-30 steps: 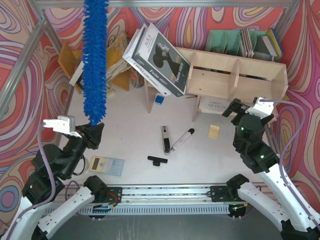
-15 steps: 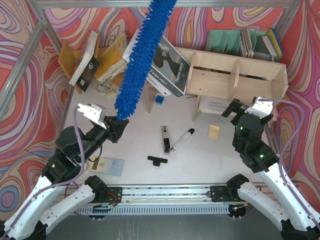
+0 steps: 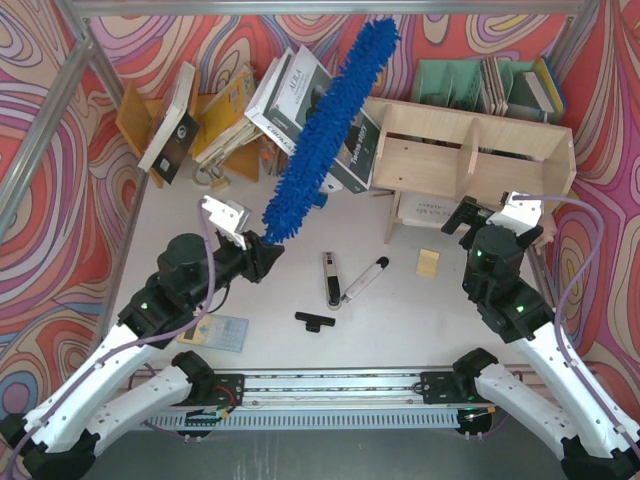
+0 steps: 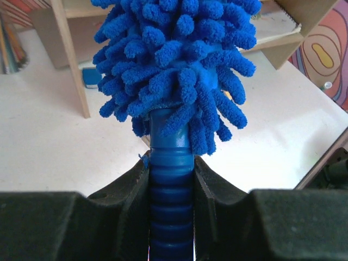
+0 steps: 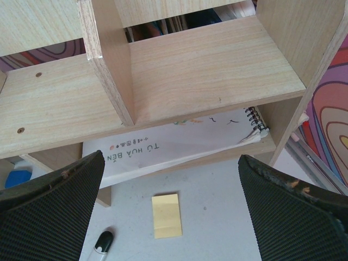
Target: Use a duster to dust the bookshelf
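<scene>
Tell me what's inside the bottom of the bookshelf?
A white spiral notebook lies in the bottom of the bookshelf. Only its front edge shows. The wood above covers the rest, so anything further back cannot be seen.

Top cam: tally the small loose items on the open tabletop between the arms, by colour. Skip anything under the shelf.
Black or black-and-silver: 2 (black-and-silver hand tool, small black T-shaped piece)
White: 1 (white marker pen with black cap)
Yellow: 1 (yellow sticky-note pad)
Grey-green: 1 (flat pale grey-green calculator)
Total: 5
</scene>
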Robot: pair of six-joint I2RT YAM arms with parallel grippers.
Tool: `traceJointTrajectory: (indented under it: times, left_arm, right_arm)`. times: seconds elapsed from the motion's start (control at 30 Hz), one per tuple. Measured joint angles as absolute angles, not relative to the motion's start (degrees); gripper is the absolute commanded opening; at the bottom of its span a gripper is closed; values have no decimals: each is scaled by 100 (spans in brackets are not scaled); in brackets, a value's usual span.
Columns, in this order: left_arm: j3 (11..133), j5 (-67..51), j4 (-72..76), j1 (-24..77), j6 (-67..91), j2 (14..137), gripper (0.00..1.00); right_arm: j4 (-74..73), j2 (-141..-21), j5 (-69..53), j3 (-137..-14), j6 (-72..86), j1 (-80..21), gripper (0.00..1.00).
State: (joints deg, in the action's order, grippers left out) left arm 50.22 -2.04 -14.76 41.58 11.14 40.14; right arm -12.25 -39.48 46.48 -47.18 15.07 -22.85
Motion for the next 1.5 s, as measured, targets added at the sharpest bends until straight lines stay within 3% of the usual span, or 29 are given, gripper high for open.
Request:
traceJointTrajectory:
  times: [0.4,0.63,1.1,1.5]
  left_arm:
    - [4775,-937,-766,4416,1824,4917,0]
    - [5256,-666,-1135,5317,1660,5085,0]
    - [5596,1483,-1732,5347,1341,3874,0]
    - [5251,1376,-1874,5358,1306,4464,0]
  right_arm:
    - [-1225,-3953,4648,-4716,1505,-2285,99]
    - [-1227,-3986,4648,-4716,1507,-2285,99]
    - [-1225,-3977,4648,-4685,1507,-2285,99]
    - [-1227,-3964,4648,-4685,1525,-2285,99]
